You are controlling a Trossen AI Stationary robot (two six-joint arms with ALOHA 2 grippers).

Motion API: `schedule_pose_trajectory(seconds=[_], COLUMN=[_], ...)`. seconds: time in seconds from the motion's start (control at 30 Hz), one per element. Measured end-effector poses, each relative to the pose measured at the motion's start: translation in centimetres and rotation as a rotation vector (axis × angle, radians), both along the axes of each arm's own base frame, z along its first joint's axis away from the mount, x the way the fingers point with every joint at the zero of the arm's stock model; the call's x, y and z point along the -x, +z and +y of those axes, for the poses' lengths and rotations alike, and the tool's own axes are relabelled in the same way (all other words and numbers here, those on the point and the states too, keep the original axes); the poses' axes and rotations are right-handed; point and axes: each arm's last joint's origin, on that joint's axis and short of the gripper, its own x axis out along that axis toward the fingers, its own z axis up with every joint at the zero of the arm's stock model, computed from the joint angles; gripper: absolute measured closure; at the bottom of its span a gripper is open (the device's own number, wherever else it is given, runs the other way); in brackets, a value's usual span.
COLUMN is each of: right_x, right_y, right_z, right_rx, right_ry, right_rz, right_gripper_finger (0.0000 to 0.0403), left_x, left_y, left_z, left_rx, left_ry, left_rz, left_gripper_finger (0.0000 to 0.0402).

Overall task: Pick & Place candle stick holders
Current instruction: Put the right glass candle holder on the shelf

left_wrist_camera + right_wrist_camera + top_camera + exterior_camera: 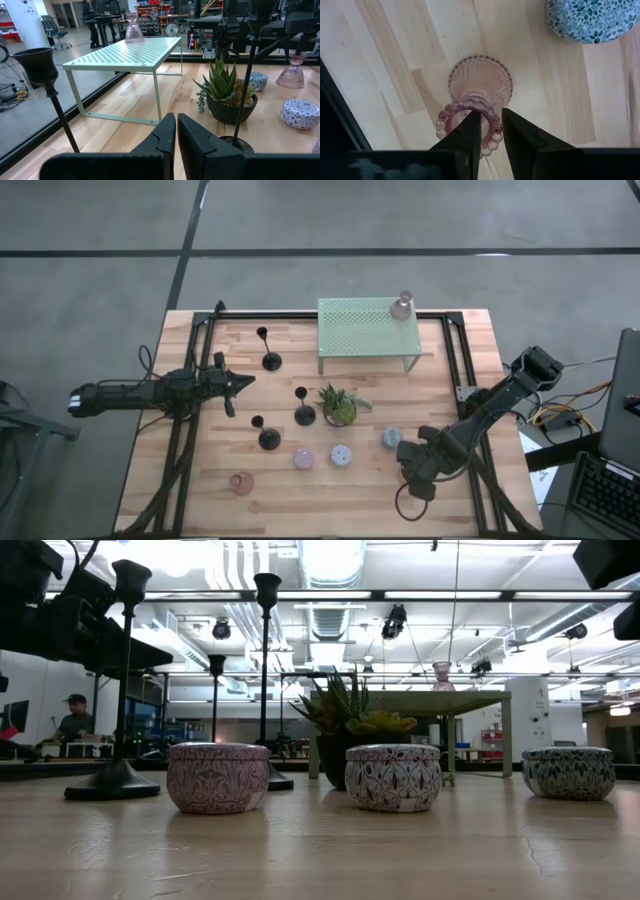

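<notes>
A pink ribbed glass candle stick holder stands upright on its foot on the table near the right front, next to a blue patterned tin. My right gripper points straight down over it, nearly shut, with one finger inside the holder's beaded top rim and one outside. The arm hides this holder in the high view, where my right gripper shows. My left gripper is shut and holds nothing over the table's left half. Three black candlesticks stand on their round bases.
A pale green mesh rack at the far middle carries another pink glass holder. A spiky potted plant stands mid-table. A pink tin and a lilac tin sit near the front, with a pink piece at the front left.
</notes>
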Motion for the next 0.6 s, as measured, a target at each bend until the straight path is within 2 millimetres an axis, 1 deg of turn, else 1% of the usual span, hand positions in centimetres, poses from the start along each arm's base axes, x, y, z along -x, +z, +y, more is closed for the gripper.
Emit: schedule_pose_trajectory(seconds=[0.33,0.6], right_x=[-0.1,-0.1], right_y=[0.5,1.1], right_z=[0.2,0.1], right_rx=[-0.017,-0.005], right_ry=[0.002,-0.001], right_rz=[-0.005,0.005], right_gripper_finger=[0.0369,0.0372], left_x=[0.0,0.0], left_y=[0.0,0.0], left_z=[0.0,0.0], left_rx=[0.000,0.000], left_ry=[0.000,0.000], left_rz=[0.000,0.000], left_gripper_finger=[0.0378,0.0378])
